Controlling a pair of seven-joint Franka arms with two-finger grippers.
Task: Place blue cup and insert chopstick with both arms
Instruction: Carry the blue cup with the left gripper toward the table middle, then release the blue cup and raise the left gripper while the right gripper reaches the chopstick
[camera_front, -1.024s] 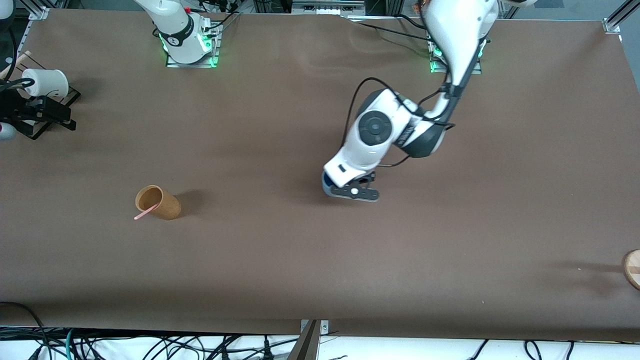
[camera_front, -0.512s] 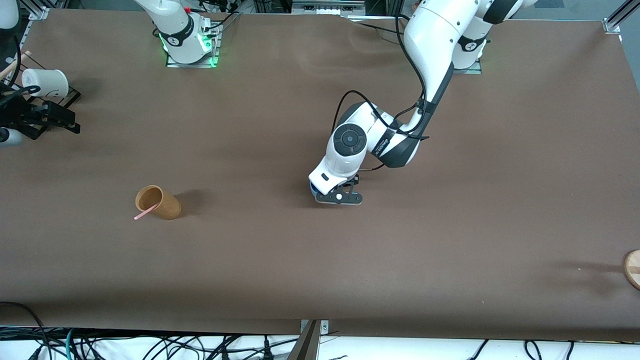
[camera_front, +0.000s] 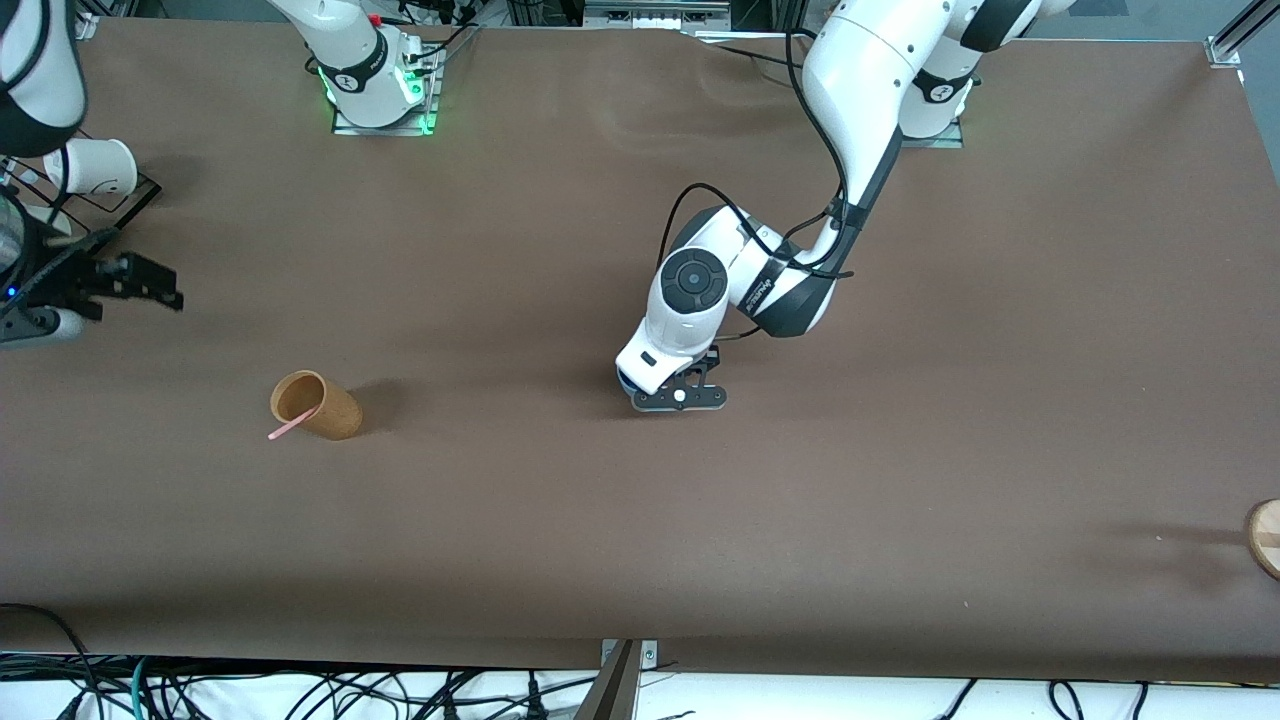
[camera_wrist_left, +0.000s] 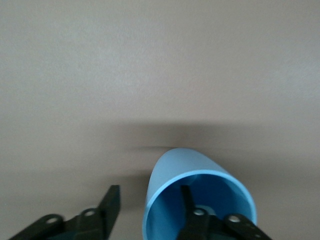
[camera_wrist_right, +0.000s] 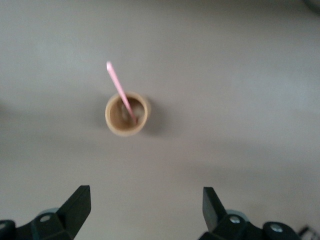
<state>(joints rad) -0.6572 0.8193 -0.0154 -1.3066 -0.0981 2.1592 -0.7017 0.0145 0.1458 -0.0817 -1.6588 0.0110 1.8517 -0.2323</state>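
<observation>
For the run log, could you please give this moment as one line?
left pincer: open astride blue cup wall | right pincer: open, above chopstick in tan cup

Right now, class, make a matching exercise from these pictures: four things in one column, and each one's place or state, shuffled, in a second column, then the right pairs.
Things
1. blue cup
2. chopstick
3. right gripper
4. white cup

Places or states
A. open, up over the right arm's end of the table
B. leaning in the tan cup
C. on a black rack at the table's edge
D. one finger of the left gripper inside it

Pairs: 1-D, 2-B, 3-A, 4-C
</observation>
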